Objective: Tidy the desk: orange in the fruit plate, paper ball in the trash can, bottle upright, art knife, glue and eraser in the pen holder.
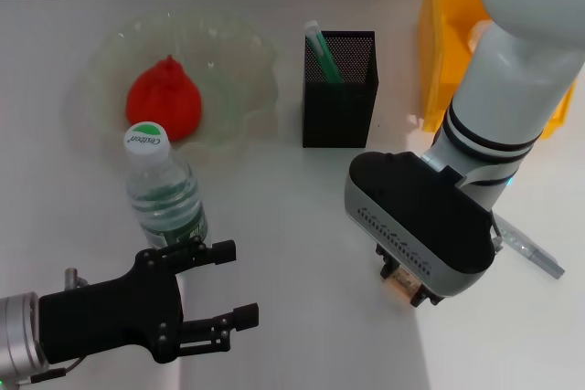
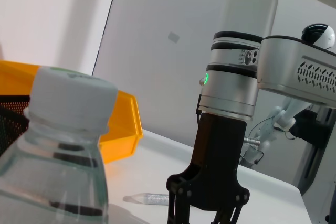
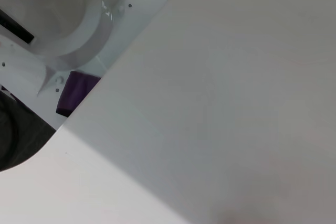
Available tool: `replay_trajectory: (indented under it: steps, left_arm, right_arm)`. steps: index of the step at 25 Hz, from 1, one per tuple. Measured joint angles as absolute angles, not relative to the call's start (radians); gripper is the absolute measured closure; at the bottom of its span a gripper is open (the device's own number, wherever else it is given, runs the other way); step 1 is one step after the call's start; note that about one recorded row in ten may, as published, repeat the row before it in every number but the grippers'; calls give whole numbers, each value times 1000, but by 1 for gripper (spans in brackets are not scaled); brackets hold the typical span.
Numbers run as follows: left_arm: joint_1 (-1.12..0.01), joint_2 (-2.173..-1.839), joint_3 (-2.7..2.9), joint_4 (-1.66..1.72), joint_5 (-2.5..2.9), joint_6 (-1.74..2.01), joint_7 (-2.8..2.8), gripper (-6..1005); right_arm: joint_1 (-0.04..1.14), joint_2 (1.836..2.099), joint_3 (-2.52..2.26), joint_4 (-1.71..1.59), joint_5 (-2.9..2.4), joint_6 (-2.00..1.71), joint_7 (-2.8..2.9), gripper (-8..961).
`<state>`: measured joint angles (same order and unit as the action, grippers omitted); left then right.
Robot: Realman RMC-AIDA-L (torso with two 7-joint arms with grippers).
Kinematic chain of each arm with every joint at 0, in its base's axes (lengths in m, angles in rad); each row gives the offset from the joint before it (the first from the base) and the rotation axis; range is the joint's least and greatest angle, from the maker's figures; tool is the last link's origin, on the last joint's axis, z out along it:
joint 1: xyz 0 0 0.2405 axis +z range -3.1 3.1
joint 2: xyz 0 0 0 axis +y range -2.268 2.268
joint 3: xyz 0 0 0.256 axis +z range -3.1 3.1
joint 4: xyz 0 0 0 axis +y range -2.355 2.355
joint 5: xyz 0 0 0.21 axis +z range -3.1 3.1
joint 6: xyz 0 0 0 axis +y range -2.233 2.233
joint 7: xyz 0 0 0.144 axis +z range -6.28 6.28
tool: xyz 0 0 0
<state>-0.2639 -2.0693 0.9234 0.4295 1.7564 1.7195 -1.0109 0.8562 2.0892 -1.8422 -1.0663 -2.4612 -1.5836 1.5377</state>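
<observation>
The orange (image 1: 164,98) lies in the fruit plate (image 1: 247,52) at the back left. In front of the plate the bottle (image 1: 166,191) stands upright, and it fills the near side of the left wrist view (image 2: 63,156). My left gripper (image 1: 234,284) is open and empty just in front of the bottle. My right gripper (image 1: 402,279) points down at the table in front of the pen holder (image 1: 340,102), with the small tan eraser (image 1: 403,287) showing between its fingers. A slim green-and-white stick (image 1: 323,50) stands in the pen holder. The trash can (image 1: 443,43) is at the back right. No paper ball is in view.
A slim clear tube (image 1: 532,250) lies on the table to the right of my right arm, also in the left wrist view (image 2: 149,199); whether it is the glue or the art knife I cannot tell. The right wrist view shows bare table (image 3: 236,103) and its edge.
</observation>
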Motion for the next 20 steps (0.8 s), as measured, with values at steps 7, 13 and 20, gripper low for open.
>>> replay_trajectory:
  steps: [7, 13, 20]
  left_arm:
    - [-259, -2069, 923, 429, 1756, 1726, -1011, 157]
    - [-259, -2069, 923, 429, 1756, 1728, -1018, 157]
    - [-268, -2068, 931, 429, 1761, 1734, -1025, 157]
  right_arm:
    - [829, 2087, -1798, -1124, -2463, -1601, 1550, 556]
    - [766, 2083, -1522, -1227, -2402, -1649, 1529, 545]
    - [729, 2082, -1119, -1227, -2230, -1612, 1544, 531]
